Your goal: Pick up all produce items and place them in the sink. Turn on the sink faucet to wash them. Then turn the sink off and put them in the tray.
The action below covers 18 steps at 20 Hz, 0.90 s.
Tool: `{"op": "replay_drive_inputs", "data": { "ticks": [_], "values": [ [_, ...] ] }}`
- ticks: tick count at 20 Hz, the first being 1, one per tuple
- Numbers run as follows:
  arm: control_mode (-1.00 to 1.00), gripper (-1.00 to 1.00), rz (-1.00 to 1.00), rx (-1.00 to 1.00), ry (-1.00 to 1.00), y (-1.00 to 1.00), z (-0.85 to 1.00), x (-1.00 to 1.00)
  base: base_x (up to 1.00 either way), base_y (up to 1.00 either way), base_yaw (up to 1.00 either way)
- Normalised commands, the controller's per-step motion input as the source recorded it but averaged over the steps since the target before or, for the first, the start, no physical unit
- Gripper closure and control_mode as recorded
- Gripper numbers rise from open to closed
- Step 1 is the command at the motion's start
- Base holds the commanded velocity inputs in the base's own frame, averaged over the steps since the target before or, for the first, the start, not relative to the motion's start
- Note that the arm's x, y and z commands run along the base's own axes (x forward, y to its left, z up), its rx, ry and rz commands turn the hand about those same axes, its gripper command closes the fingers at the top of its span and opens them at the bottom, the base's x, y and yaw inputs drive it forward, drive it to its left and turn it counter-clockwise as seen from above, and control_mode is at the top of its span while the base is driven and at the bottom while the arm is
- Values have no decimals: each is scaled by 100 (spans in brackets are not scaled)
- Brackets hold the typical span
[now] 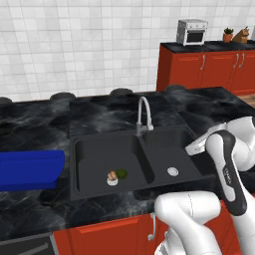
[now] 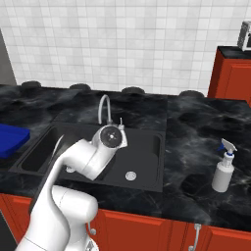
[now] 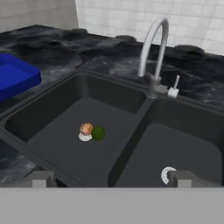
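Sitting in the left bowl of the black sink (image 3: 52,109) are two produce items, a tan lump (image 3: 86,128) touching a green ball (image 3: 98,133), right on the drain. The silver faucet (image 3: 153,52) stands at twelve o'clock, the blue tray (image 3: 17,78) at nine. A spray bottle (image 2: 223,169) waits at three; any label looks too blurry. The gripper (image 3: 111,178) hovers wide open, holding nothing

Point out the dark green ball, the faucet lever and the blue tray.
dark green ball (image 3: 98,133): hand view, its rounded top.
faucet lever (image 3: 175,84): hand view, the thin handle.
blue tray (image 1: 30,169): left base view, its near wall.
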Motion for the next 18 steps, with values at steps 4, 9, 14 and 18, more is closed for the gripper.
{"op": "replay_drive_inputs", "data": {
  "ticks": [4, 9, 14, 18],
  "values": [
    [-100, -100, 1, 4, 0, 0, -1, 38, 0, 0, 0],
    [-100, -100, 11, 4, -10, 0, 0, 37, 0, 0, 0],
    [-100, -100, 18, 2, -16, -1, 0, 27, 0, 0, 0],
    [-100, -100, 18, 1, -16, -2, 0, 30, 0, 0, 0]
  ]
}}
